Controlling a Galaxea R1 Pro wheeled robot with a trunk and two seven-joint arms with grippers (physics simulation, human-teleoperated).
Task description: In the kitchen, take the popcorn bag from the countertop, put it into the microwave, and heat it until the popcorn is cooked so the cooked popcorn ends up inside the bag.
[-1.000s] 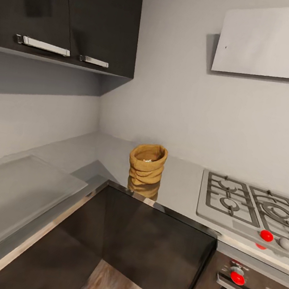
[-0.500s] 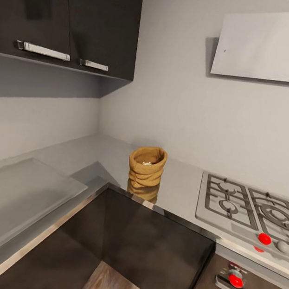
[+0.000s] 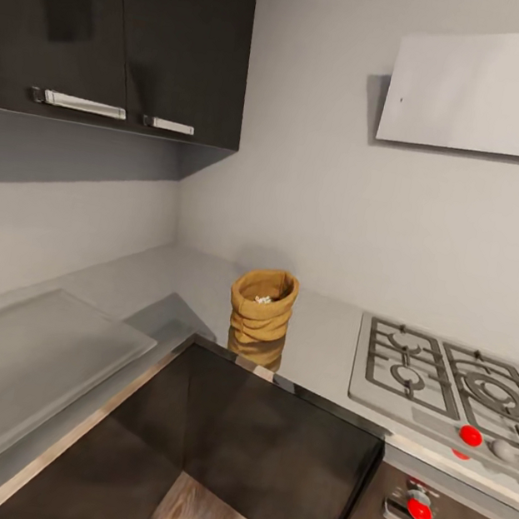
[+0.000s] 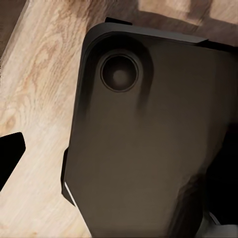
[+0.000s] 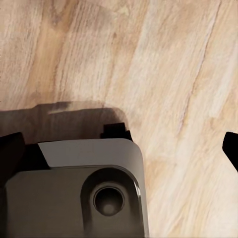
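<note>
Our hands cannot be judged open or closed: the wrist views look down past dark parts of our own base (image 4: 148, 148) onto the wooden floor (image 5: 163, 64), and we take a black tip at the edge of each to be a finger (image 4: 10, 148). We judge our arms hang low, tucked for driving, not yet reaching. In the head view, the popcorn bag (image 3: 262, 305) stands upright at centre frame on the glossy grey counter (image 3: 322, 338), near its front edge, mouth open with pale kernels inside. A gas hob (image 3: 441, 383) with red knobs lies just right of it, apart. Dark wall cabinets (image 3: 121, 25) fill the upper left.
</note>
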